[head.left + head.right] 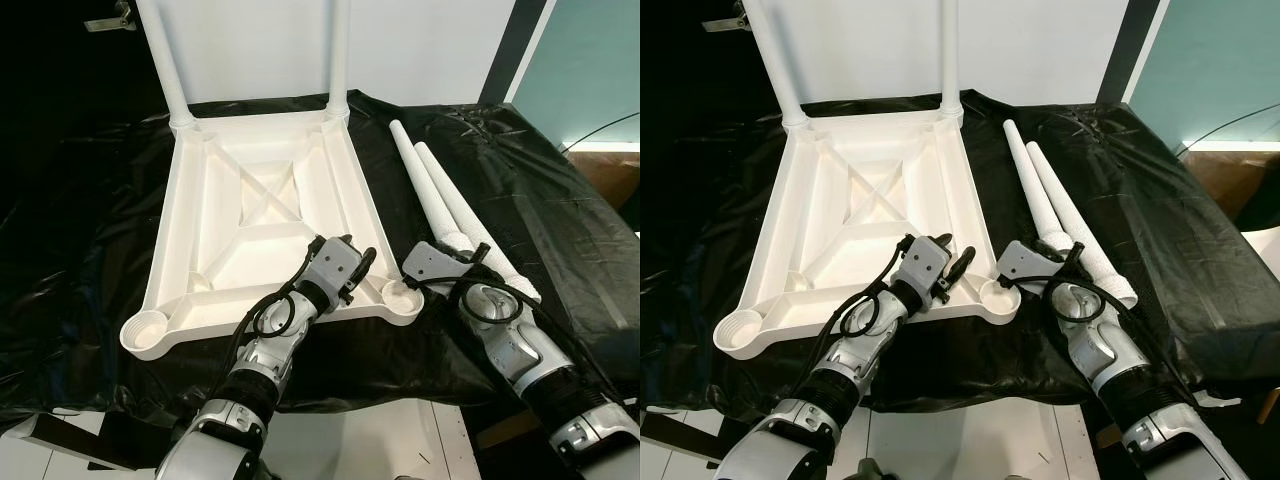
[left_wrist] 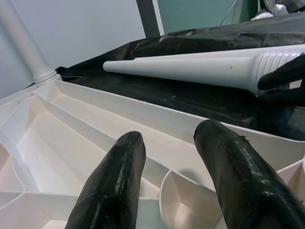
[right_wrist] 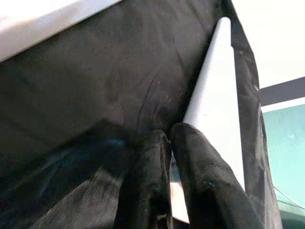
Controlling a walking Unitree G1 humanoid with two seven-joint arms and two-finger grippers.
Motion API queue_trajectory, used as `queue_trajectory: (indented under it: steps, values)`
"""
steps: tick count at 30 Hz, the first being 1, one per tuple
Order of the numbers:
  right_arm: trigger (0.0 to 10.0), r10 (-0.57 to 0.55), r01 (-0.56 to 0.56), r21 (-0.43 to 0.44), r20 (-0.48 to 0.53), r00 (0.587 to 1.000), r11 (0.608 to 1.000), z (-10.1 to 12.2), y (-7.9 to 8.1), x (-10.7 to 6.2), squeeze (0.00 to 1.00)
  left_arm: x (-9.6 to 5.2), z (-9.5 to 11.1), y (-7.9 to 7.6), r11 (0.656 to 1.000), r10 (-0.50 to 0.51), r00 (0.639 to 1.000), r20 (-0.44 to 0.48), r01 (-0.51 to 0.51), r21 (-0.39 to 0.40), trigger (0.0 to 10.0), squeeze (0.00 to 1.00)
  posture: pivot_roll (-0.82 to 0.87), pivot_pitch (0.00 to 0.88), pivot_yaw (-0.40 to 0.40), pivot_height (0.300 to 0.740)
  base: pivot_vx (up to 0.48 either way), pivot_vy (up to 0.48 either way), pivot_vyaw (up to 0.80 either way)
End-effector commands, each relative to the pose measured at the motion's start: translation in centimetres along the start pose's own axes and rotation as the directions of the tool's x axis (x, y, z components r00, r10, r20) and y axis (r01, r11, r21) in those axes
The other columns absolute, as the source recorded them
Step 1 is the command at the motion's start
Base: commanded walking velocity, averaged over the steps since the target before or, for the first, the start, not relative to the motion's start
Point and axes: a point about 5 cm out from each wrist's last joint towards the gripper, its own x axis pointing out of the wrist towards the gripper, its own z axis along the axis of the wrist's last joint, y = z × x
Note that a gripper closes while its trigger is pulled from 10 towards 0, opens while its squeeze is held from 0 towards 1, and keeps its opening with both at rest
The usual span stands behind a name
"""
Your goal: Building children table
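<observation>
Two loose white legs [image 1: 445,200] lie on the black-draped surface [image 1: 560,230] beside the upturned tabletop [image 1: 260,220]. Left tool [image 1: 352,272], fingers parted and empty, hovers beside its corner socket; right tool [image 3: 164,143] is closed beside one leg (near its threaded end).

Black plastic sheeting [image 1: 540,190], creased and glossy under bright overhead light, draped over a raised work surface. Behind, a plain pale wall [image 1: 420,50], a dark vertical post [image 1: 515,50] and a teal panel [image 1: 590,70]. Below the near edge, white floor [image 1: 380,440].
</observation>
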Motion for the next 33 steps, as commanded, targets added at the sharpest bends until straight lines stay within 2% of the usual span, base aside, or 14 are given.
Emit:
queue_trajectory:
  steps: [1, 8, 9, 11, 12, 13, 14, 16, 18, 20, 21, 24, 25, 33]
  values:
    - [10.0, -0.018, 0.018, -0.014, -0.003, 1.000, 1.000, -0.1, -0.3, -0.1, 0.00, -0.4, -0.9, -0.2, 0.999, 0.054, 0.998, -0.036, -0.054, 0.001, 10.0, 0.00, -0.13, 0.026, -0.004, 0.740, 0.000, 0.000, 0.00]
    - [10.0, -0.100, 0.098, 0.050, 0.037, 0.994, 0.994, 1.3, -1.3, -0.6, 0.00, -0.3, -0.9, -0.3, 0.999, 0.047, 0.998, -0.038, -0.047, 0.006, 10.0, 0.00, -0.14, 0.025, -0.002, 0.740, 0.000, 0.000, 0.00]
    - [10.0, -0.198, 0.185, 0.182, 0.055, 0.979, 0.966, 2.3, -2.4, -1.0, 0.98, -0.3, -0.9, -0.3, 0.999, 0.042, 0.998, -0.039, -0.042, 0.010, 10.0, 0.00, -0.14, 0.025, -0.002, 0.740, 0.000, 0.000, 0.00]
    - [10.0, -0.291, 0.261, 0.343, 0.041, 0.956, 0.903, 2.9, -3.5, -1.5, 1.00, -0.3, -0.9, -0.4, 0.999, 0.037, 0.999, -0.038, -0.037, 0.013, 10.0, 0.00, -0.15, 0.025, 0.006, 0.740, 0.000, 0.000, 0.00]
    - [10.0, -0.370, 0.324, 0.503, -0.009, 0.929, 0.802, 2.9, -4.6, -1.9, 1.00, -0.3, -0.9, -0.5, 0.999, 0.032, 0.999, -0.037, -0.031, 0.016, 10.0, 0.00, -0.15, 0.025, 0.006, 0.740, 0.000, 0.000, 0.00]
    - [10.0, -0.370, 0.324, 0.503, -0.009, 0.929, 0.802, 2.9, -4.6, -1.9, 1.00, -0.3, -0.9, -0.5, 0.999, 0.032, 0.999, -0.037, -0.031, 0.016, 10.0, 0.00, -0.15, 0.025, 0.006, 0.740, 0.000, 0.000, 0.00]
    - [10.0, -0.407, 0.355, 0.590, -0.049, 0.912, 0.725, 2.8, -5.1, -2.2, 1.00, -0.3, -0.9, -0.5, 0.999, 0.028, 0.999, -0.037, -0.028, 0.018, 10.0, 0.00, -0.15, 0.025, 0.006, 0.740, 0.000, 0.000, 0.00]
    - [10.0, -0.407, 0.355, 0.590, -0.049, 0.912, 0.725, 2.8, -5.1, -2.2, 1.00, -0.3, -0.9, -0.5, 0.999, 0.028, 0.999, -0.037, -0.028, 0.018, 10.0, 0.00, -0.15, 0.025, 0.006, 0.740, 0.000, 0.000, 0.00]
    - [10.0, -0.460, 0.449, 0.718, -0.200, 0.865, 0.532, 1.2, -7.0, -2.7, 1.00, -0.2, -0.9, -0.6, 1.000, 0.020, 0.999, -0.035, -0.019, 0.024, 10.0, 0.00, -0.16, 0.024, 0.013, 0.740, 0.000, 0.000, 0.00]
    - [10.0, -0.460, 0.449, 0.718, -0.200, 0.865, 0.532, 1.2, -7.0, -2.7, 1.00, -0.2, -0.9, -0.6, 1.000, 0.020, 0.999, -0.035, -0.019, 0.024, 10.0, 0.00, -0.16, 0.024, 0.013, 0.740, 0.000, 0.000, 0.00]
    - [10.0, -0.457, 0.485, 0.756, -0.278, 0.845, 0.439, 0.2, -7.6, -2.9, 1.00, -0.2, -0.9, -0.7, 1.000, 0.015, 0.999, -0.035, -0.014, 0.027, 10.0, 0.00, -0.16, 0.024, 0.013, 0.740, 0.000, 0.000, 0.00]
    - [10.0, -0.436, 0.522, 0.776, -0.358, 0.826, 0.353, -1.0, -8.2, -3.1, 1.00, -0.2, -0.8, -0.7, 1.000, 0.009, 0.999, -0.035, -0.008, 0.030, 10.0, 0.00, -0.17, 0.023, 0.023, 0.740, 0.000, 0.000, 0.00]
    - [10.0, -0.407, 0.542, 0.783, -0.407, 0.818, 0.305, -1.9, -8.4, -3.3, 0.00, -0.1, -0.8, -0.8, 0.999, 0.003, 0.999, -0.034, -0.002, 0.034, 10.0, 0.00, -0.17, 0.024, 0.026, 0.740, 0.000, 0.000, 0.00]
    - [10.0, -0.270, 0.504, 0.826, -0.441, 0.856, 0.253, -2.8, -7.2, -4.2, 0.00, -0.1, -0.7, -0.9, 0.998, -0.027, 0.999, -0.029, 0.028, 0.062, 10.0, 0.00, -0.17, 0.026, 0.039, 0.740, 0.000, 0.000, 0.00]
